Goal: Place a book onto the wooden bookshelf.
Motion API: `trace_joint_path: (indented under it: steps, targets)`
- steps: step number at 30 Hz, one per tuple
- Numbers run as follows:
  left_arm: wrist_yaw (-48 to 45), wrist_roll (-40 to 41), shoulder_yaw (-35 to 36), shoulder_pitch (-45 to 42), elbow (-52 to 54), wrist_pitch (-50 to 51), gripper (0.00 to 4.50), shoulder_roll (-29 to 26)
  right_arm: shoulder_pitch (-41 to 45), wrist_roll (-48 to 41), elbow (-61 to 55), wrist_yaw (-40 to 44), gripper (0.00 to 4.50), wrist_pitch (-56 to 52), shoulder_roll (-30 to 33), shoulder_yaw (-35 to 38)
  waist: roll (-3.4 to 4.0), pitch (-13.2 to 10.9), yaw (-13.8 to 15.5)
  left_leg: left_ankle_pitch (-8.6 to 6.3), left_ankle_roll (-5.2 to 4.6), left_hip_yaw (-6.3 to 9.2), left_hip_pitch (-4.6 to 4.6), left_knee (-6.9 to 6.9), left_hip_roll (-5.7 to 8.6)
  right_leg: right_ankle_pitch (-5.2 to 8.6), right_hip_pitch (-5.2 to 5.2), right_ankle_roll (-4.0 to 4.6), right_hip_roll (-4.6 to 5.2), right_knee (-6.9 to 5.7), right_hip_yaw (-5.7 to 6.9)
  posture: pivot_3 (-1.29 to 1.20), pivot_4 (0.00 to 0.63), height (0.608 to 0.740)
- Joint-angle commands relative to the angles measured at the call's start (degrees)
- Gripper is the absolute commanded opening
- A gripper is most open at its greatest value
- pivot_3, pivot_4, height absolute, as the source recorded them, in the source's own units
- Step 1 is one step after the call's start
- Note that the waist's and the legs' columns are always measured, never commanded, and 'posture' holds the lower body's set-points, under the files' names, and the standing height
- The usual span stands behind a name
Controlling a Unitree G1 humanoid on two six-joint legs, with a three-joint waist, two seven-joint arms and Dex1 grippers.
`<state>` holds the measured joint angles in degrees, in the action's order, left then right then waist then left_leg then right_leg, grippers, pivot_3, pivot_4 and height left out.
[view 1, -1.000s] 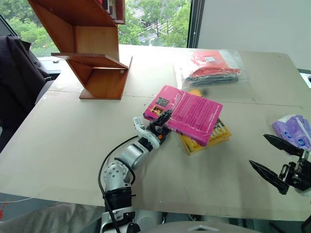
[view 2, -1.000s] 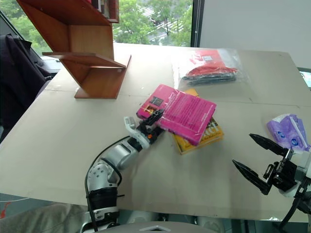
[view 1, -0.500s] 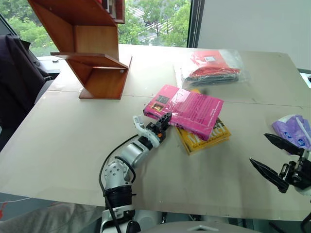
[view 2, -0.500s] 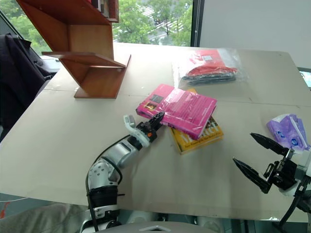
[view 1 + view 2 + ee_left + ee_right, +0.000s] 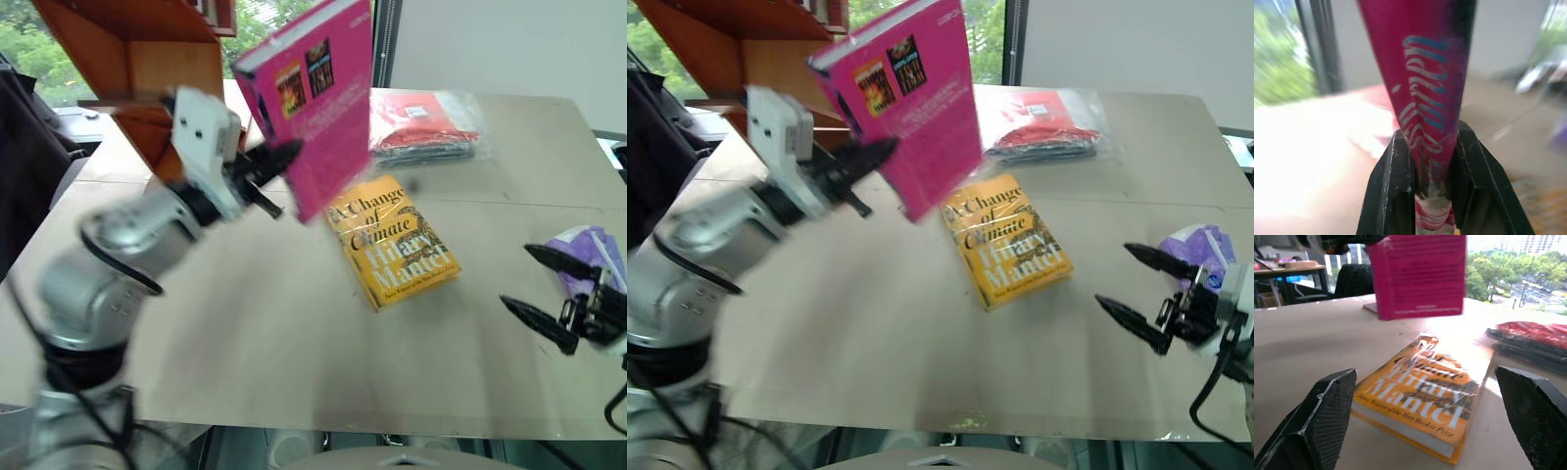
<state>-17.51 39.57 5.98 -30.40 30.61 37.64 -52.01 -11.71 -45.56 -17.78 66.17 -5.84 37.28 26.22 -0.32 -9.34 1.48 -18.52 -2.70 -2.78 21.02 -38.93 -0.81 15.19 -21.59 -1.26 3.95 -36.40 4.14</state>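
Observation:
The magenta-pink book [image 5: 318,98] hangs upright in the air above the table, its back cover with two small dark pictures facing me. My left gripper [image 5: 279,181] is shut on its left edge; in the left wrist view both black fingers [image 5: 1393,186] press the book [image 5: 1430,73] between them. The wooden bookshelf [image 5: 127,39] stands just behind and left of the raised book, at the table's far left. My right gripper [image 5: 517,276] hovers open and empty over the table's near right side.
The yellow "A Change of Climate" book [image 5: 397,240] lies flat mid-table, in front of my right gripper. A bagged red bundle [image 5: 426,122] sits at the back. A purple packet [image 5: 588,250] lies by the right gripper. A dark jacket [image 5: 20,166] hangs at the left edge.
My left gripper shut on the pink book and lifted it off the yellow book, swinging it up and left towards the shelf until it stood upright. The right gripper stayed open.

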Motion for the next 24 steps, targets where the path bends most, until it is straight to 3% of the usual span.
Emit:
trace_joint_path:
  steps: [1,5,11,19,24]
  targets:
    - [-3.9,-16.9,-0.2,-4.7,-2.8,-10.0,0.33,-9.0,6.7,-1.5,5.4,3.4,4.5,-1.2,1.8,-0.8,-0.08,-0.2,-0.2,0.0,0.0,0.02,-0.02,0.01,0.01,0.01,-0.02,-0.02,-0.03,-0.04,0.01,0.0,0.15,0.74]
    - [-5.9,-31.3,-2.5,-8.0,-3.1,-17.0,0.33,-16.8,16.2,-1.2,12.1,5.9,4.5,-1.9,3.0,-2.4,-0.15,-0.4,-0.4,0.05,0.08,0.12,0.14,0.12,-0.03,0.01,-0.08,-0.06,-0.06,0.13,0.17,0.0,0.15,0.74]
    - [-9.1,-47.7,-2.2,-2.9,-4.1,-25.9,0.33,-24.7,25.9,-3.4,17.2,9.9,4.5,-4.5,3.3,-3.9,-0.13,-0.5,-0.5,0.09,0.14,0.16,0.4,0.09,-0.03,0.08,-0.08,-0.19,-0.25,0.45,0.54,0.0,0.15,0.74]
    - [-12.4,-55.7,4.7,3.4,-7.7,-28.9,0.33,-26.2,31.7,-5.9,19.1,14.1,4.5,-10.3,4.1,-5.0,-0.22,-0.6,-0.4,0.09,0.13,0.27,0.77,-0.23,-0.1,0.08,-0.22,-0.26,-0.25,0.38,0.85,0.0,0.15,0.74]
    - [-17.2,-58.0,11.1,8.5,-5.2,-22.6,0.33,-24.5,33.2,-4.6,21.5,15.8,4.5,-10.1,3.2,-5.3,-0.31,-0.7,-0.5,0.09,0.12,0.25,0.79,-0.31,-0.11,0.07,-0.21,-0.27,0.06,0.18,0.85,0.0,0.15,0.74]
